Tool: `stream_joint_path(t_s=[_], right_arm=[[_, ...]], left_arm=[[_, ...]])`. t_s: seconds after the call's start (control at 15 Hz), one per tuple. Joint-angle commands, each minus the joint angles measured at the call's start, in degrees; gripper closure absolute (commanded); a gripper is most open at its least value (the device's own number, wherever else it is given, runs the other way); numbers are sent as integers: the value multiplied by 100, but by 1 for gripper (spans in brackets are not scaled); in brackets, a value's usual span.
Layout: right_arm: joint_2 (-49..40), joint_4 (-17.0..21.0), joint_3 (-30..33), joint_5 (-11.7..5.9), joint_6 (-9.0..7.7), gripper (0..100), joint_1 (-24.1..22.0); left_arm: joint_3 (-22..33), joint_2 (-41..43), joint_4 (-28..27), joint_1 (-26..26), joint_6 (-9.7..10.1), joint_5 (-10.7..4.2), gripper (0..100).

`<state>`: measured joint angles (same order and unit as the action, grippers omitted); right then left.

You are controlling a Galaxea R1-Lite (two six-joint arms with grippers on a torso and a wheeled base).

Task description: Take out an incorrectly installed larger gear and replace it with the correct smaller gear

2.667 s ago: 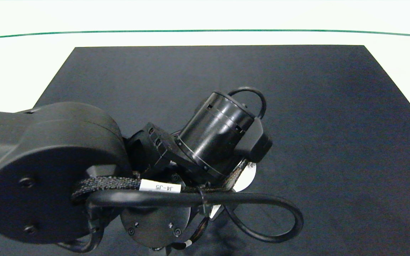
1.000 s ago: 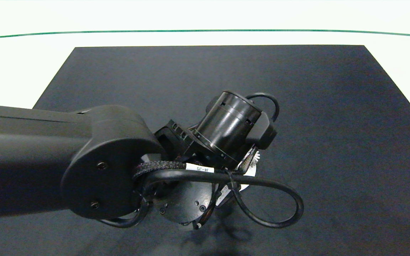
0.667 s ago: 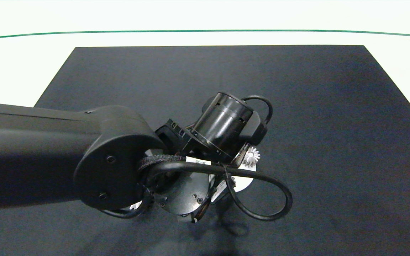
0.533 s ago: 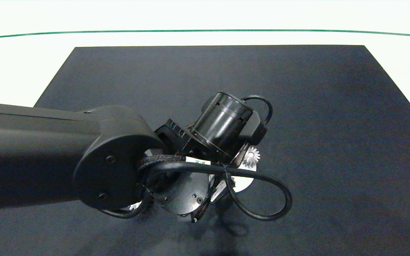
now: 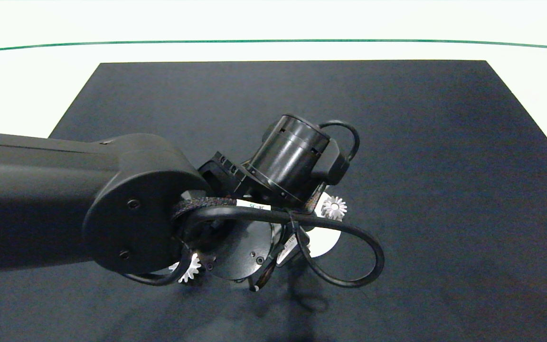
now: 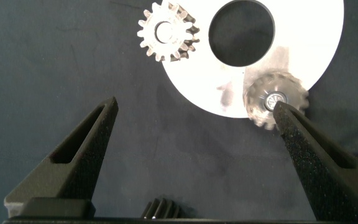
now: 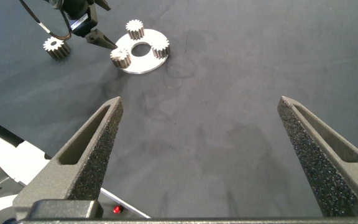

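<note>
One of the silver smaller gears (image 6: 166,32), short blunt teeth

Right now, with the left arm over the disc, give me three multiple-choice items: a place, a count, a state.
1. Where does the loose gear lie?
A. on the disc
B. on the mat, apart from the disc
C. off the mat

2. How many gears sit on the disc?
A. one
B. three
C. five

3. The left gripper is:
A. open
B. shut on a gear
C. shut on the disc

1 B: the right wrist view shows bare mat between that gear and the disc.
2 B: that view shows three at the disc's rim.
3 A: its fingers stand wide apart over the disc.
</note>
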<state>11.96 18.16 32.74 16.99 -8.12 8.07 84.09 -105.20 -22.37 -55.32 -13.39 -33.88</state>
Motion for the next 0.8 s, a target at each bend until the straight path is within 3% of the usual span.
stream_joint_path(t_s=[0.07, 0.47, 0.8], right_arm=[[8, 12, -5, 14, -5, 0, 2], [-1, 12, 30, 6, 30, 0, -69], [26, 12, 162, 6, 188, 0, -798]], left_arm=[[-7, 9, -13, -5, -6, -22, 0], [-393, 633, -48, 30, 178, -22, 0], [-1193, 2030, -101, 461, 372, -49, 0]])
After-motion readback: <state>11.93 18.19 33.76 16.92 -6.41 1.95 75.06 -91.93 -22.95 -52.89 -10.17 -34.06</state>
